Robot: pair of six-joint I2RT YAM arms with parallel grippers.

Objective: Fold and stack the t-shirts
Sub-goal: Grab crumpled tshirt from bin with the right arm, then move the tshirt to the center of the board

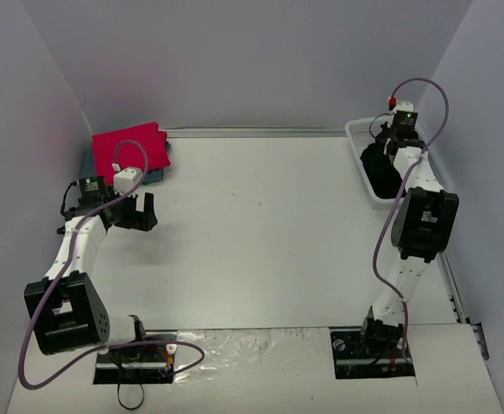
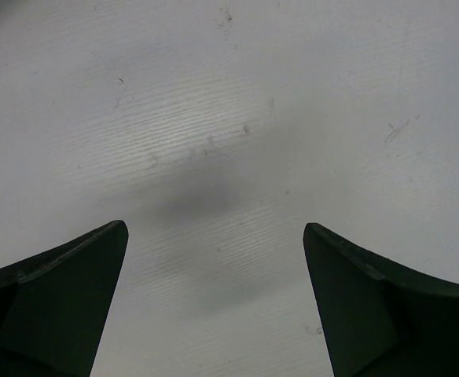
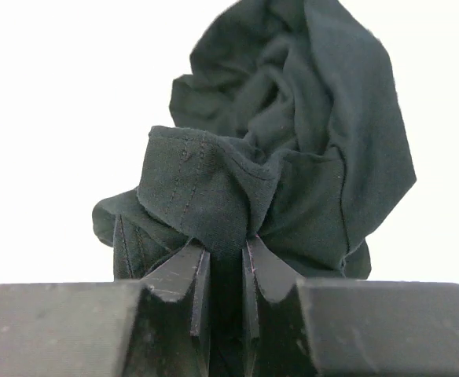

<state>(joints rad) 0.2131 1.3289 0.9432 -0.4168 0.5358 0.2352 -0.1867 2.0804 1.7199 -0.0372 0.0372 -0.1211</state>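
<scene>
Right gripper (image 3: 225,259) is pinching the black shirt (image 3: 292,157) over the basket (image 1: 356,143); left gripper (image 2: 214,228) is hovering wide open above the table (image 2: 237,94); red shirt (image 1: 127,148) is lying far left.

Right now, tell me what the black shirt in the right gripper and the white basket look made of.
Black shirt: soft matte cloth, probably cotton knit; it crumples in folds and shows a stitched hem where the right gripper pinches it. White basket: likely rigid plastic, judging by its thin rim.

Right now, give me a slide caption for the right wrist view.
Right gripper shut on a bunched fold of the crumpled black t-shirt.
</scene>
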